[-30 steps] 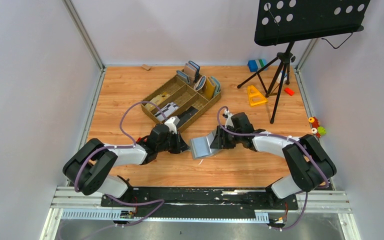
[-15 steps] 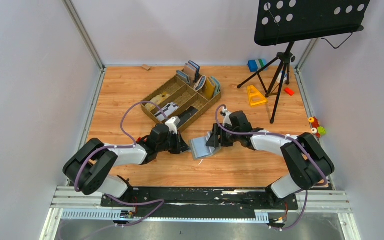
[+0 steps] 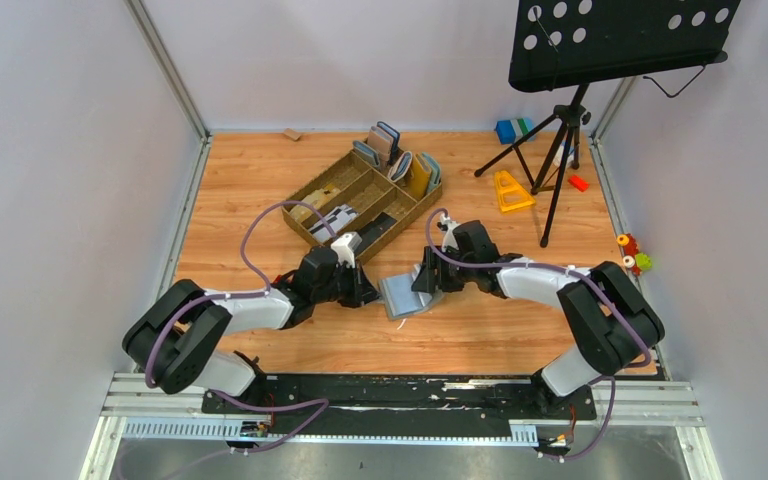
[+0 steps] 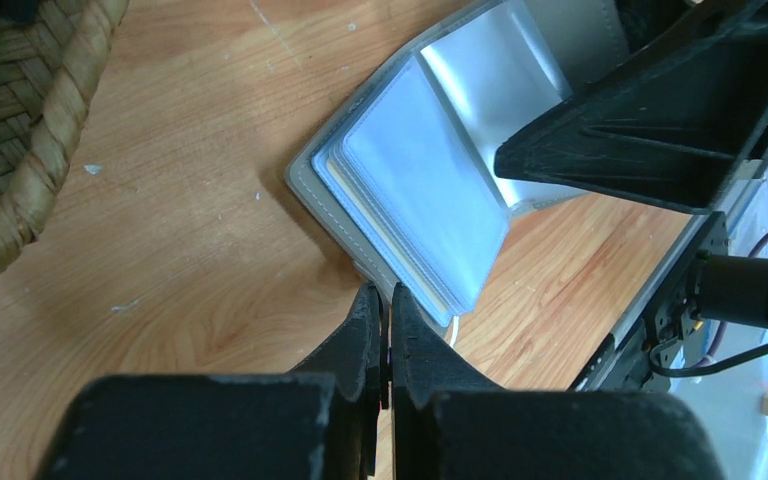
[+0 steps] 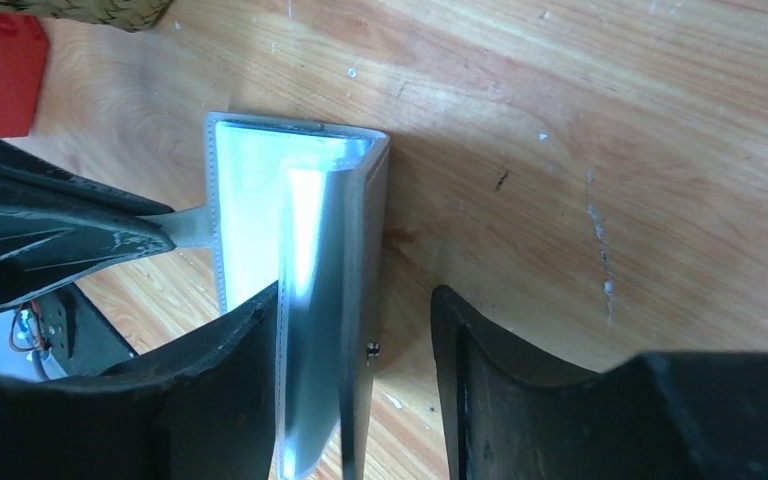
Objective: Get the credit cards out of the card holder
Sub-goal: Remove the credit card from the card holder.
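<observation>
The grey card holder (image 3: 401, 296) lies open on the wood between both grippers. Its left half is flat and its right flap stands up. The left wrist view shows its light blue plastic sleeves (image 4: 420, 190) stacked with pale edges; no card sticks out. My left gripper (image 3: 372, 296) is shut, and its tips (image 4: 382, 292) touch the holder's near edge. My right gripper (image 3: 426, 282) is open and straddles the raised flap (image 5: 360, 250): one finger (image 5: 230, 380) is inside against the sleeve, the other (image 5: 500, 380) is outside, apart from the cover.
A brown woven tray (image 3: 305, 195) stands just behind the left gripper, with upright wallets (image 3: 400, 162) at its far end. A music stand's tripod (image 3: 560, 150), a yellow piece (image 3: 510, 190) and a blue block (image 3: 510, 130) are at the back right.
My right gripper has moved a little to the left and away from me, and the holder's right flap now stands more upright. The left arm has barely moved.
</observation>
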